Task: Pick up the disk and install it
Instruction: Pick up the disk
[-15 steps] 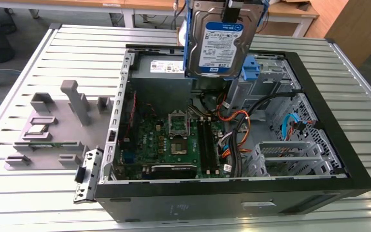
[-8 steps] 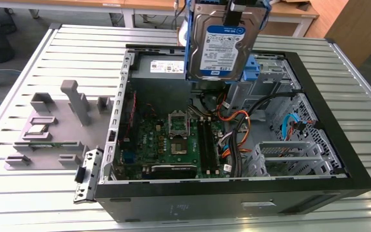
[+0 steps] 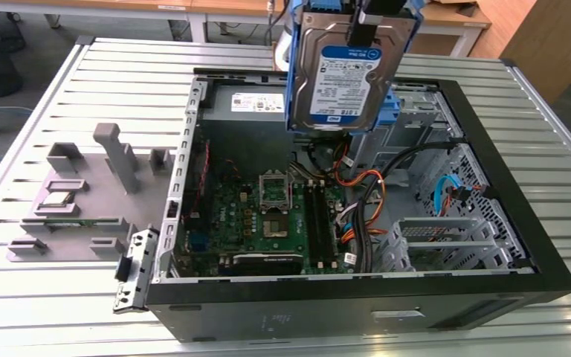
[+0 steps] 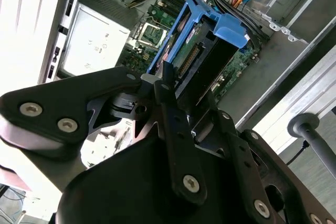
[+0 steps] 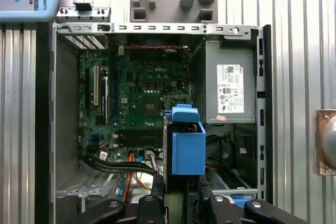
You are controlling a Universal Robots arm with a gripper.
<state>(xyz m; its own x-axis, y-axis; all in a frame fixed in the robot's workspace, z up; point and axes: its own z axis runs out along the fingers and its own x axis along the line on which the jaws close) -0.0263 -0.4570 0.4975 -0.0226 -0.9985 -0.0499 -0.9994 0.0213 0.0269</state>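
Above the open computer case (image 3: 487, 175), the disk (image 3: 350, 74) hangs in the air, held up on edge with its blue-and-white label turned toward the exterior view and its blue frame showing along both sides. The gripper (image 4: 191, 97) has its jaws closed on the disk, one black finger (image 4: 167, 85) pressed against each flat face, and in the exterior view a finger reaches down over the top of the label. In the first wrist view the disk (image 5: 188, 145) is seen edge-on from straight above the case (image 5: 157, 27), with its blue handle tab pointing away from the gripper (image 5: 179, 183), and it sits over the middle of the case, between the green circuit board (image 5: 142, 93) and the grey power supply (image 5: 231, 87). In the second wrist view the blue frame (image 4: 212, 27) ends in that same tab, with the board visible far below it. Inside the case, orange and black cables (image 3: 365, 186) run beside the circuit board (image 3: 265, 216), a silver drive cage (image 3: 444, 238) stands near the front corner, and a blue bracket (image 3: 397, 104) shows just behind the disk. The case lies on its side on a slatted metal table (image 3: 117, 67), and a grey plastic holder (image 3: 77, 197) rests on the table beside the case at the exterior view's left.
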